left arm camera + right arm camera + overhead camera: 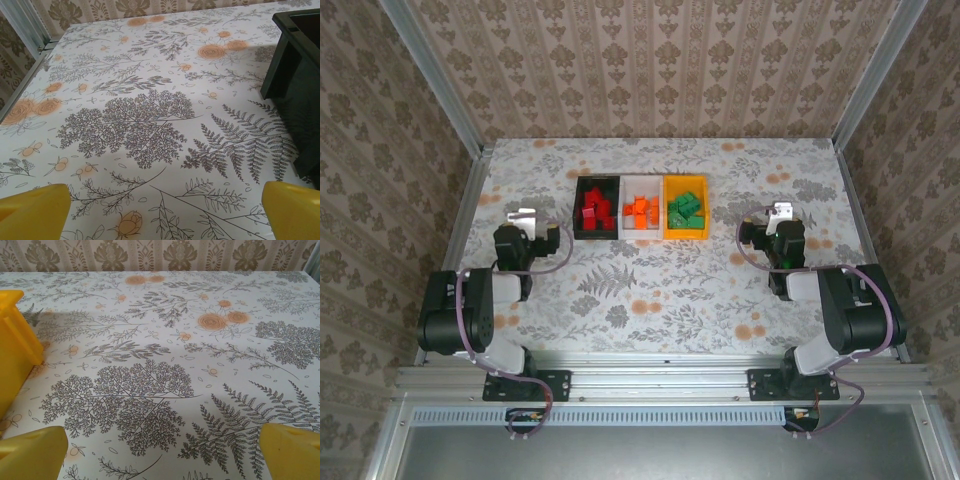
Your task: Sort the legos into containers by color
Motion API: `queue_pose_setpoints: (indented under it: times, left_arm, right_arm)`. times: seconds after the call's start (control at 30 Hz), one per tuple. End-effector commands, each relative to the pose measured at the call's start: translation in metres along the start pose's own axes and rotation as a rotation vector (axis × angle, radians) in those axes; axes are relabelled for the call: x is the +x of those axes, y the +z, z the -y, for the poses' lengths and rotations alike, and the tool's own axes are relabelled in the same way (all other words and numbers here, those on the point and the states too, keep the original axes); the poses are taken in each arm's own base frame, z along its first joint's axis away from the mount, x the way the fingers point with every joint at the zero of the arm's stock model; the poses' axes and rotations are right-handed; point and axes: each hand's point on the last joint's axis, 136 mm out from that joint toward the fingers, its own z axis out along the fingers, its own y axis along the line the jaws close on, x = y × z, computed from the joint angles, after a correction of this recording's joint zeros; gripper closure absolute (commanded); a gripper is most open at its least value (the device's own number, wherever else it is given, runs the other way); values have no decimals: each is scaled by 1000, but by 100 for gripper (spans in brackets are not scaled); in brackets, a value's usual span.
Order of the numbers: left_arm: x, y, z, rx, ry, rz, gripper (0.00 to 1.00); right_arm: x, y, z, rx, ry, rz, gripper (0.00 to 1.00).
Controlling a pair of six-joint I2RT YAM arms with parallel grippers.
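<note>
From above, my left pincer sits at about 9 o'clock of the row of bins and my right pincer at about 3 o'clock, the left one close beside the black bin, the right one a little apart from the yellow bin. The black bin holds the red legos, the white bin beside it holds the orange legos, and the yellow bin holds the green legos. Every brick I can make out lies in a bin of its own colour, so I judge the sorting done. The danger now is a needless reach.

Through my left wrist, my fingers are spread wide with nothing but patterned table between them. The black bin's wall stands at 3 o'clock, near my right-hand fingertip. A swing that way could shove the bin, bump it into the white one, and spill reds among oranges.

Through my right wrist, the pincer is likewise spread and empty, fingers low at the corners. The yellow bin's corner sits at 9 o'clock. A careless sweep there could tip it and scatter the greens.
</note>
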Motion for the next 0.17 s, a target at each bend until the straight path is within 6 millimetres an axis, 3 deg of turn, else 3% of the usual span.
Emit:
queue_pose_setpoints:
  times: [0.0,0.13]
  left_arm:
    - [-4,2,-2,0,-22,1,0]
    - [-4,1,-2,-16,-13,6,0]
  right_arm:
    - [-1,0,-4,-12,2,4,0]
    - [-1,0,-4,-12,3,4,0]
